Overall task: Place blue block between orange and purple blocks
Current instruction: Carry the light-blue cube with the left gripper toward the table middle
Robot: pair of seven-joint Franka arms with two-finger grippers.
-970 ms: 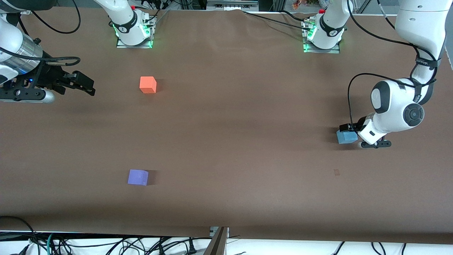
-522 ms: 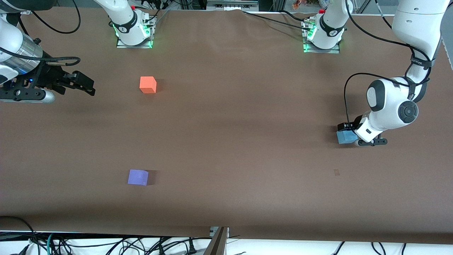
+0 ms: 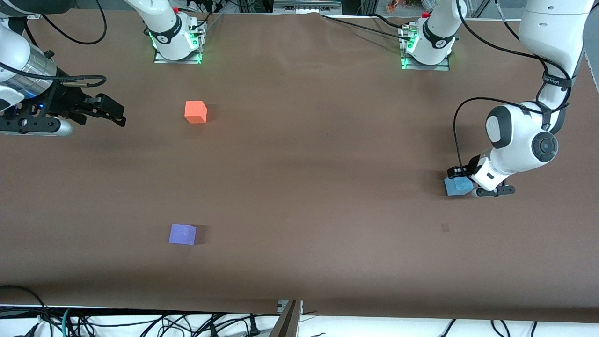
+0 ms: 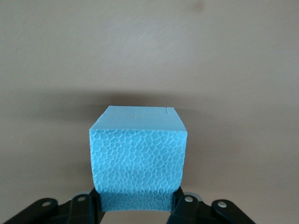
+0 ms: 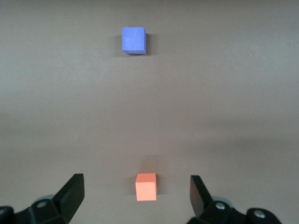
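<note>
The blue block sits low at the left arm's end of the table. My left gripper is shut on it, and in the left wrist view its fingers press both sides of the blue block. The orange block lies toward the right arm's end. The purple block lies nearer the front camera than the orange one. My right gripper waits open over the table edge at the right arm's end, holding nothing. The right wrist view shows the orange block ahead of the right gripper, with the purple block farther off.
Both arm bases glow green along the table's back edge. Cables hang off the table edge nearest the front camera. A small dark mark lies on the brown cloth near the blue block. Bare cloth separates the orange and purple blocks.
My left gripper has closed from open onto the blue block, and the block has shifted slightly toward the front camera. The right arm has not moved.
</note>
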